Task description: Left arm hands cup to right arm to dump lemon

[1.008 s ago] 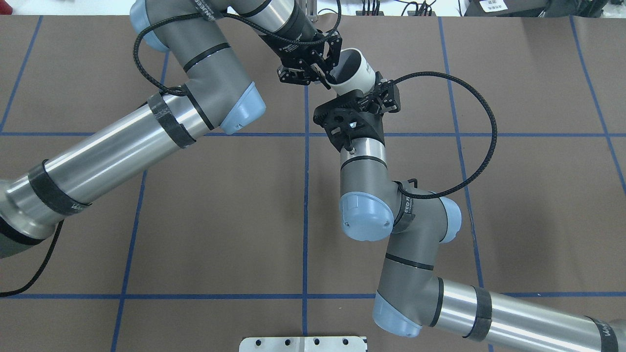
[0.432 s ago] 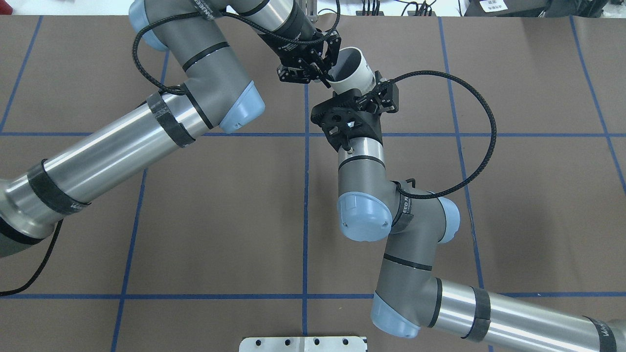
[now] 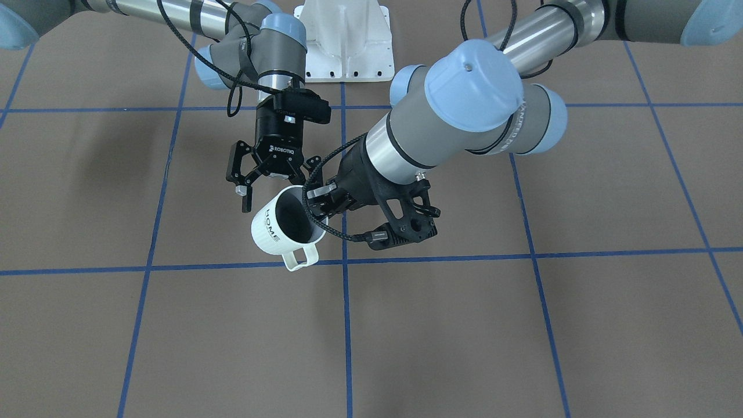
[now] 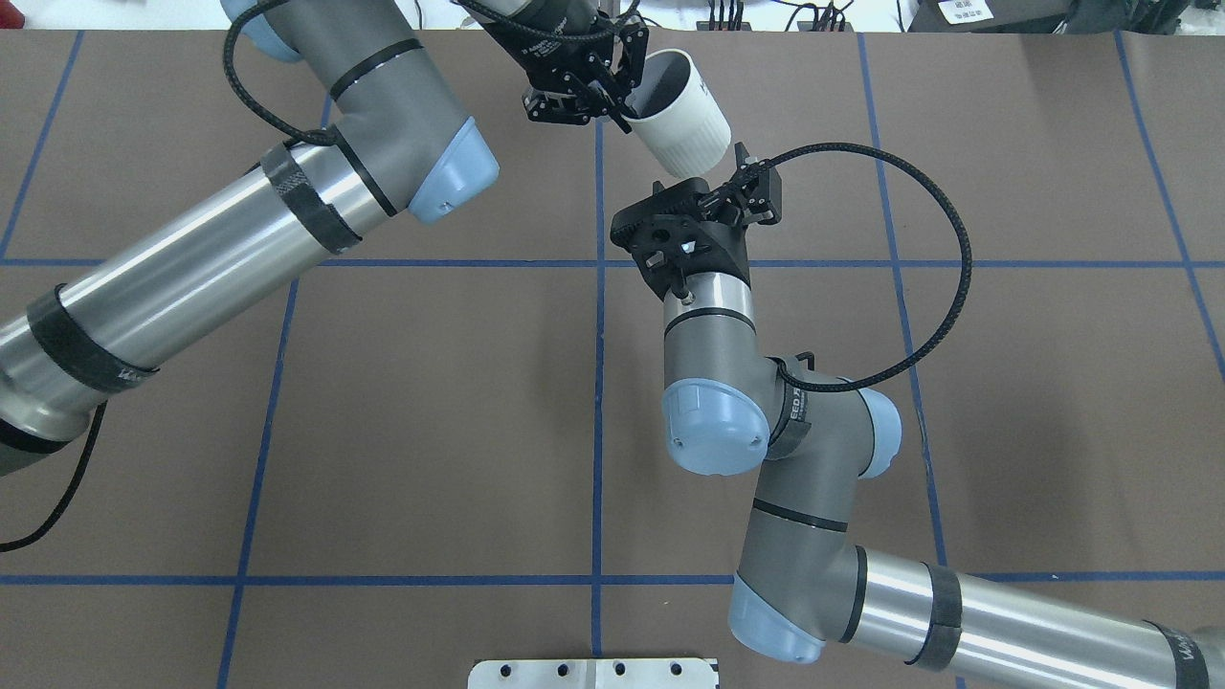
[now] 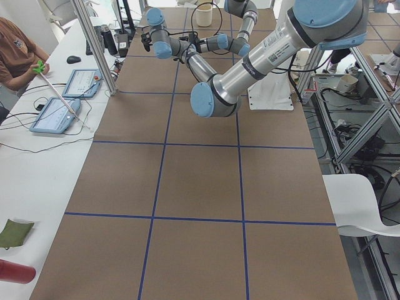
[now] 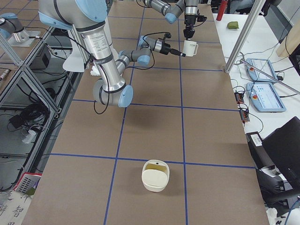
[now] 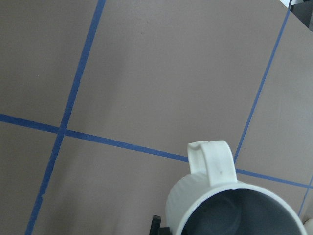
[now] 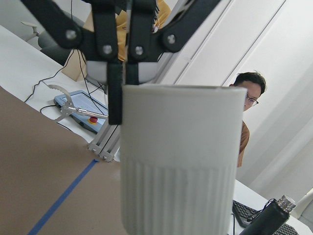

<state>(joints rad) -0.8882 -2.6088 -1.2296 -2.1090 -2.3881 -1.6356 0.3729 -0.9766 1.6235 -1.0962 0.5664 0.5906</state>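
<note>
The white cup point(image 3: 267, 230) with black "HOME" lettering hangs tilted above the table, handle toward the operators' side. My left gripper point(image 3: 316, 204) is shut on its rim, one finger inside the grey hollow. The overhead view shows the same grip, gripper point(image 4: 617, 108) on cup point(image 4: 684, 129). My right gripper point(image 3: 271, 184) is open, with its fingers spread close by the cup on the robot's side, and shows overhead point(image 4: 703, 180). The right wrist view faces the cup's ribbed wall point(image 8: 181, 156). The left wrist view shows the handle point(image 7: 211, 164). The lemon is hidden.
A cream basket-like container point(image 6: 155, 176) stands on the brown table point(image 4: 431, 431) near the robot's right end. An operator point(image 8: 249, 88) sits at the side bench with tablets point(image 6: 267, 96). The robot's white base plate point(image 3: 345, 40) is at the table's robot-side edge.
My left arm has carried the cup away from the robot, farther from my right gripper's fingers. The right arm has hardly moved and stays open.
</note>
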